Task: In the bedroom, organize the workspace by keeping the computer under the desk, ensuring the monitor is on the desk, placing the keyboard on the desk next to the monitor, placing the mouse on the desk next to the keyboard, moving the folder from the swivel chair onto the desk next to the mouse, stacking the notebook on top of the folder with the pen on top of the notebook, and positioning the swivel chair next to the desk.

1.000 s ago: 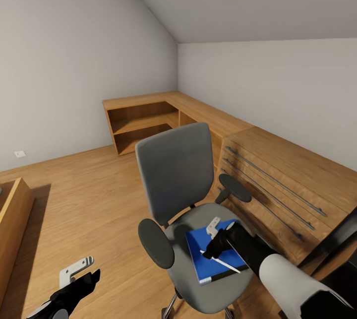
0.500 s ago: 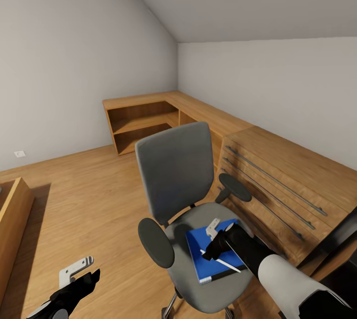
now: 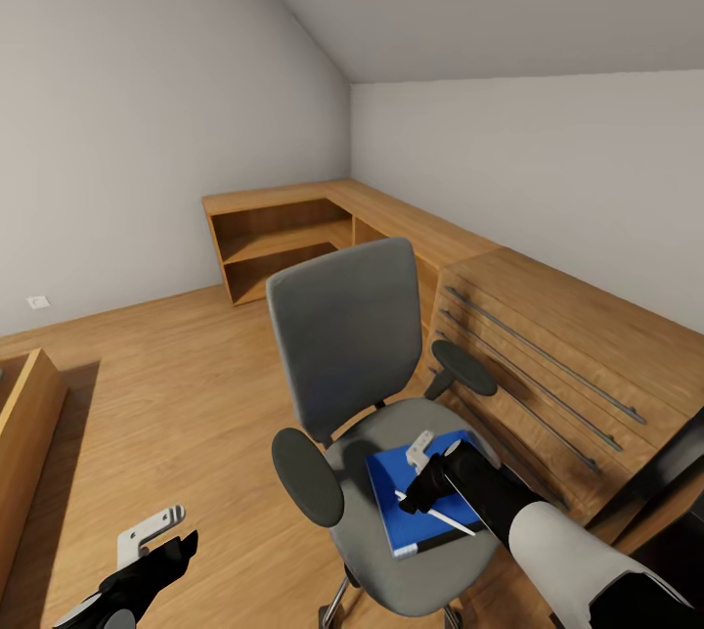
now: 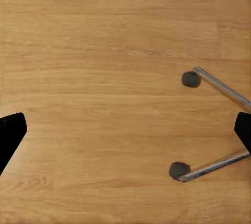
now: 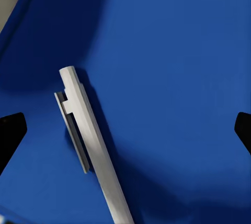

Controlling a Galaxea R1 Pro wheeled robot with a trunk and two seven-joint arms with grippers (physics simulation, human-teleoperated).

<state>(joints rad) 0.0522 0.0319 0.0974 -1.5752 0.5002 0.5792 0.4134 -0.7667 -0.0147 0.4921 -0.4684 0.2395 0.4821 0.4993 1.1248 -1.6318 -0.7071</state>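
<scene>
— What do we see changed since a second ago?
— Almost nothing; our right claw [image 3: 418, 472] still hovers wide over the thin white-silver pen [image 5: 94, 145], which lies on the thick blue folder [image 3: 416, 502] on the grey padded swivel chair [image 3: 342, 336].
— And our left claw [image 3: 156, 536]?
— Open wide, low above the smooth wooden floor [image 4: 104, 78].

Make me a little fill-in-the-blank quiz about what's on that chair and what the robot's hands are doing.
1. The pen lies on top of the ____ folder.
2. The folder rests on the seat of the ____.
3. The right gripper, open, hovers over the ____.
4. The left gripper hangs above the wooden ____.

Missing words: blue; chair; pen; floor
</scene>
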